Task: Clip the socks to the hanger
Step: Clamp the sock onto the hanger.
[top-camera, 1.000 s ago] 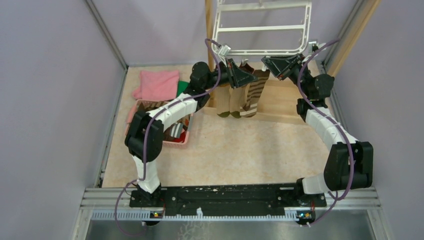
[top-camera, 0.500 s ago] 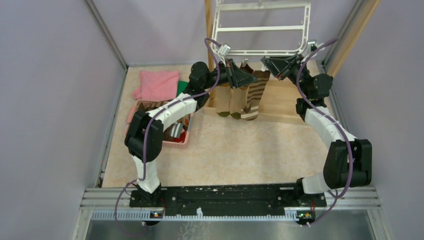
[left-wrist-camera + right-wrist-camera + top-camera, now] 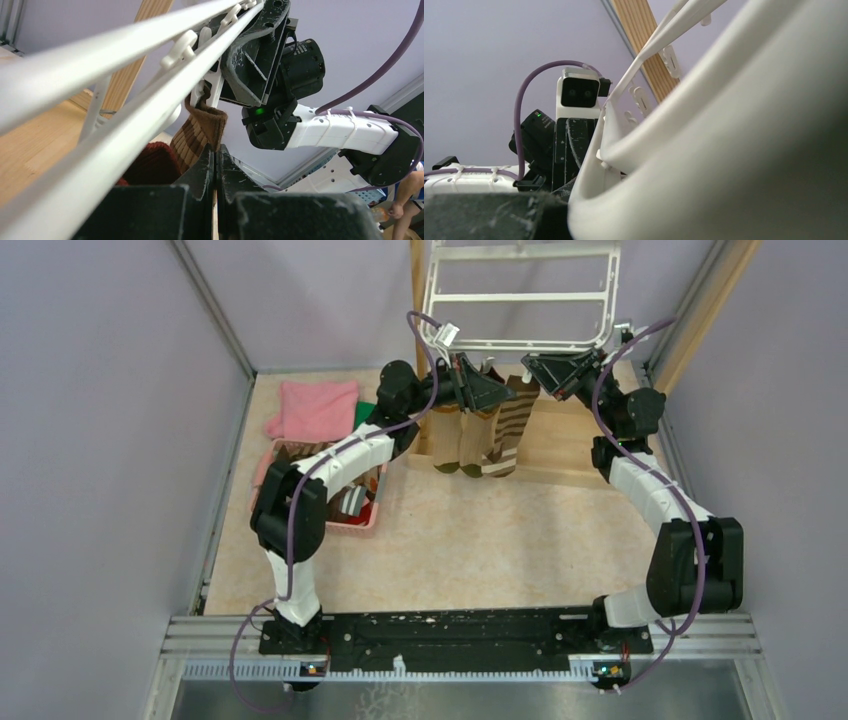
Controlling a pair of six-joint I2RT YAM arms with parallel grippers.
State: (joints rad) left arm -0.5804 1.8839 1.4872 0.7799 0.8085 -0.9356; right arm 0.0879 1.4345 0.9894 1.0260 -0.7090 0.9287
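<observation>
The white hanger [image 3: 520, 340] hangs at the back centre, with socks dangling under its near edge. Two are tan with olive toes [image 3: 458, 440]. The third is a brown-and-cream striped sock [image 3: 510, 425]. My left gripper [image 3: 506, 392] is shut on that striped sock's cuff [image 3: 197, 132], just under a white clip [image 3: 200, 95]; its jaws [image 3: 216, 150] are pressed together. A dark red sock [image 3: 150, 162] hangs beside it. My right gripper [image 3: 532, 366] meets the same hanger edge from the right and is shut on the clip. In the right wrist view the hanger's rail [image 3: 724, 125] hides the jaws.
A pink basket [image 3: 372, 522] holding more socks stands at the left, with a pink cloth [image 3: 315, 408] and a green cloth [image 3: 365, 415] behind it. A wooden post [image 3: 418, 300] and a wooden base [image 3: 570, 445] stand under the hanger. Purple walls close both sides.
My left gripper has edged up and to the right with the striped sock's cuff, closer to the hanger's edge. The hanger has swayed slightly. The right arm has barely moved.
</observation>
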